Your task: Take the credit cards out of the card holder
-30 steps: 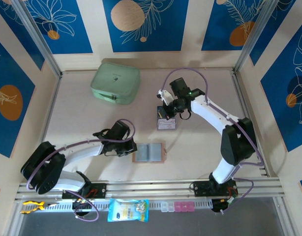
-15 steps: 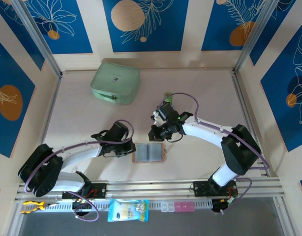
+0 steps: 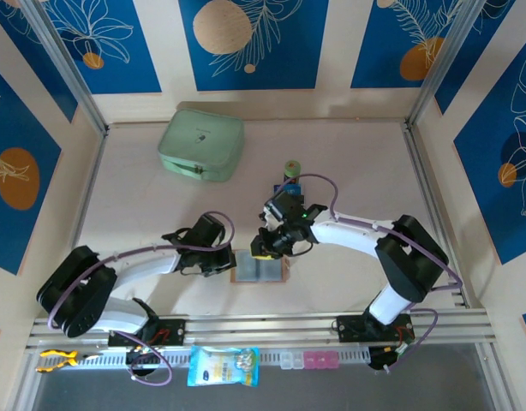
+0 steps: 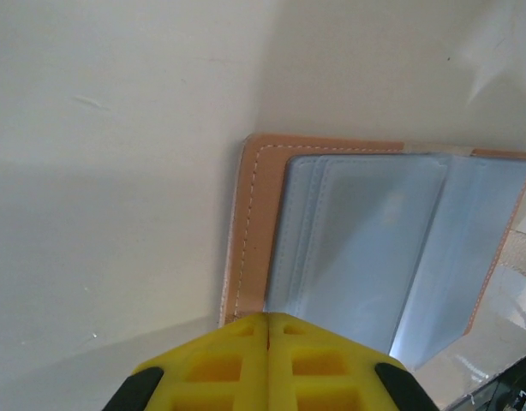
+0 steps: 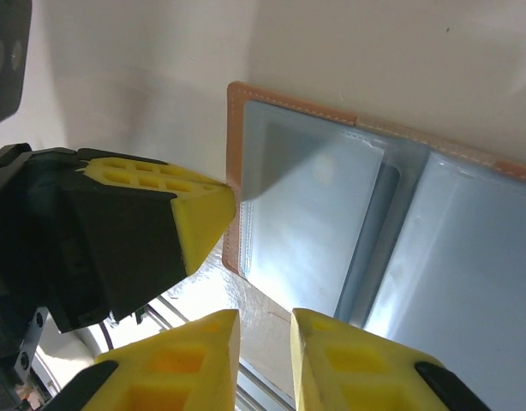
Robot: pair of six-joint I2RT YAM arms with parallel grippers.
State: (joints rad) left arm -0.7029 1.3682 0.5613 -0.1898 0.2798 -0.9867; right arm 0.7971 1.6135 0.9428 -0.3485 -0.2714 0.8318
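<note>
Your right tool (image 5: 263, 330), slightly parted, hangs over the open card holder (image 5: 314, 214) on the worktop (image 5: 374, 43); left tool (image 4: 267, 327), closed, touches its edge, seemingly lightly: your pull could drag it.

Both arms bend inward, hands nearly meeting. The left hand (image 4: 268, 318) has its fingers pressed together; the right hand (image 5: 263, 324) keeps a narrow gap between its fingers.

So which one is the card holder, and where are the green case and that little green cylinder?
card holder (image 3: 248, 270): top view, on its pale grey-blue left inner panel.
green case (image 3: 201, 144): top view, middle of its lid.
green cylinder (image 3: 291, 167): top view, on its top end.
</note>
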